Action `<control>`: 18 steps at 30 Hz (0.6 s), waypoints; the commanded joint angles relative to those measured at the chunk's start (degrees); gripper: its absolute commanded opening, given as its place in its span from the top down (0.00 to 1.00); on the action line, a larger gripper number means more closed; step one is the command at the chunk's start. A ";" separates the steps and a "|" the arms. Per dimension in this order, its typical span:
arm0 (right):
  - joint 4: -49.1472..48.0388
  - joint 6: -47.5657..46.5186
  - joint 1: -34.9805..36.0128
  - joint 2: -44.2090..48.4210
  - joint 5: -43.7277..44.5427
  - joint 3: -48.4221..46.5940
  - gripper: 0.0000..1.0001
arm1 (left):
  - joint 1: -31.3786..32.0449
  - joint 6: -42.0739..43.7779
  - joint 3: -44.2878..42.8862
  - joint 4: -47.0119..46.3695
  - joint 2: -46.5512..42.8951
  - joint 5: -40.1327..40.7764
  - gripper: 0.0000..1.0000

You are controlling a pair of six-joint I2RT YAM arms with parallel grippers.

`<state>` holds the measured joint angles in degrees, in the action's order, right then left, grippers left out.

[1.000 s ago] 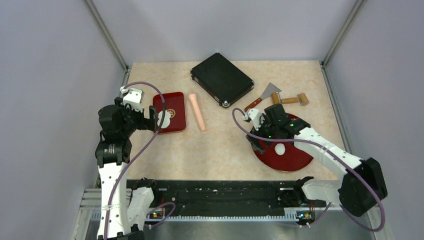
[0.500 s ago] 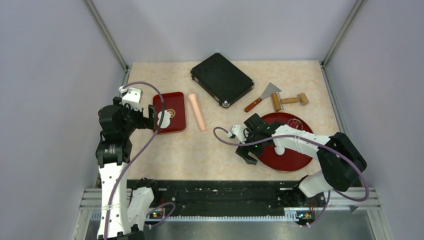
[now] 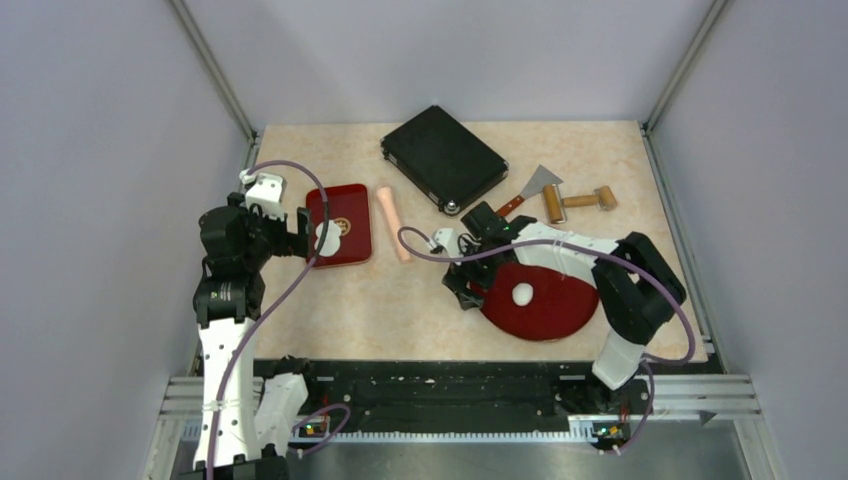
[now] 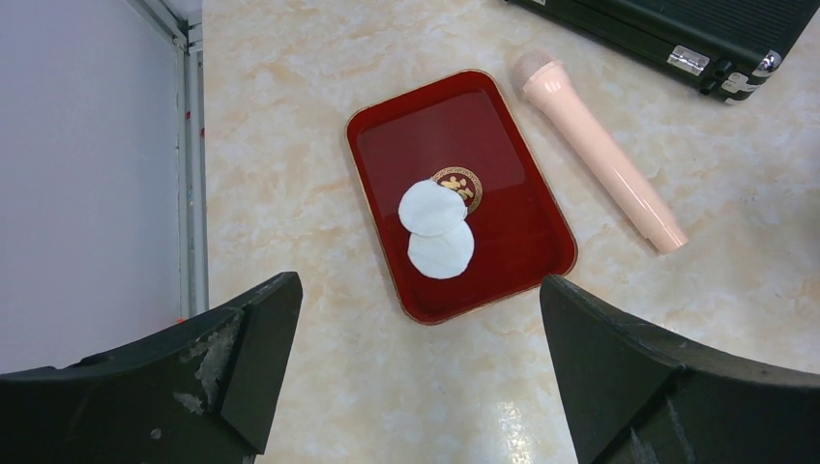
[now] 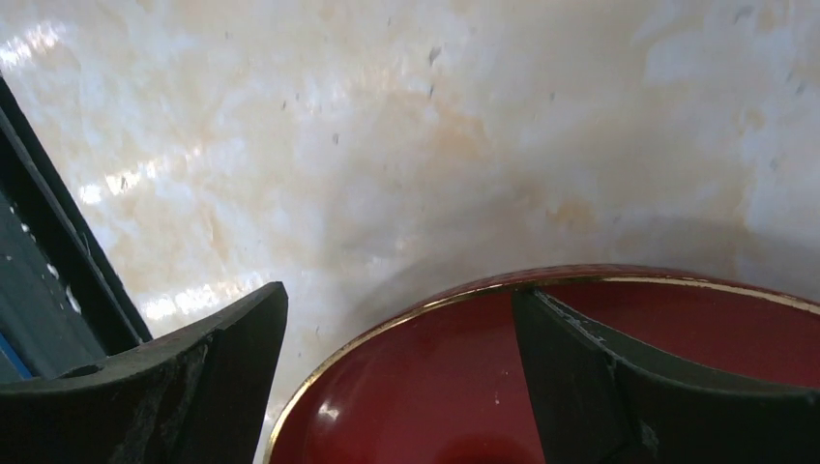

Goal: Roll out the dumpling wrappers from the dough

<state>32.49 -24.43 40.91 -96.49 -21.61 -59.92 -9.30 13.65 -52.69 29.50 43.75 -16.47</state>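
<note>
Two dumpling wrappers (image 4: 440,253), thin white discs that overlap, lie on the red rectangular tray (image 4: 503,232); they also show in the top view (image 3: 327,238). My left gripper (image 4: 418,290) is open and empty, hovering above the tray's left edge. The dough (image 3: 522,294), a small white ball, sits on the round red plate (image 3: 560,325). My right gripper (image 3: 468,285) is open at the plate's left rim. In the right wrist view its (image 5: 398,290) one finger is over the plate (image 5: 435,387) and the other is outside the rim. The dough is out of that view.
A pink microphone lies right of the tray. A black case (image 3: 443,158) sits at the back. A scraper (image 3: 528,190) and a small wooden roller (image 3: 580,200) lie behind the plate. The black rail runs along the table's near edge.
My right gripper has swung left from over the plate to its left rim, and the plate with the dough has slid left. The left arm has not moved.
</note>
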 commanded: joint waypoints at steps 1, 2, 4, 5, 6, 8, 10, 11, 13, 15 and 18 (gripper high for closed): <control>-1.86 -0.73 1.83 -5.37 -4.24 -7.49 0.15 | -0.50 -0.12 0.57 -3.50 0.18 0.49 0.01; -1.85 -0.82 2.14 -6.49 -4.45 -8.69 0.14 | -0.54 -0.16 0.57 -3.49 0.28 0.46 0.01; -1.83 -1.14 2.94 -8.63 -4.75 -10.88 0.12 | -0.61 -0.18 0.57 -3.56 0.71 0.51 0.01; -1.84 -1.23 3.40 -9.62 -4.76 -11.91 0.11 | -0.63 -0.23 0.57 -3.51 0.83 0.58 0.01; -1.83 -1.39 3.76 -10.65 -4.76 -12.96 0.10 | -0.63 -0.21 0.47 -3.52 1.04 0.55 0.01; -1.87 -1.37 4.74 -12.60 -5.07 -15.30 0.07 | -0.71 -0.26 0.48 -3.62 1.31 0.63 0.01; -1.82 -0.74 5.76 -14.33 -5.59 -17.82 0.05 | -0.68 -0.30 0.48 -3.61 1.45 0.82 0.01; -1.83 -0.44 6.22 -15.19 -5.90 -19.25 0.04 | -0.72 -0.29 0.48 -3.65 1.44 0.89 0.01; -1.84 0.12 7.35 -16.51 -6.36 -21.84 0.03 | -0.81 -0.33 0.56 -3.71 1.49 0.96 0.01; -1.86 0.94 8.24 -17.96 -6.51 -24.60 0.01 | -0.87 -0.29 0.56 -3.74 1.60 0.93 0.01; -1.87 2.51 9.37 -19.78 -6.88 -28.37 0.01 | -1.06 -0.30 0.65 -3.82 1.62 0.80 0.01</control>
<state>32.51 -23.73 48.34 -114.54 -25.85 -82.26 -9.76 13.63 -52.64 28.82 45.52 -15.59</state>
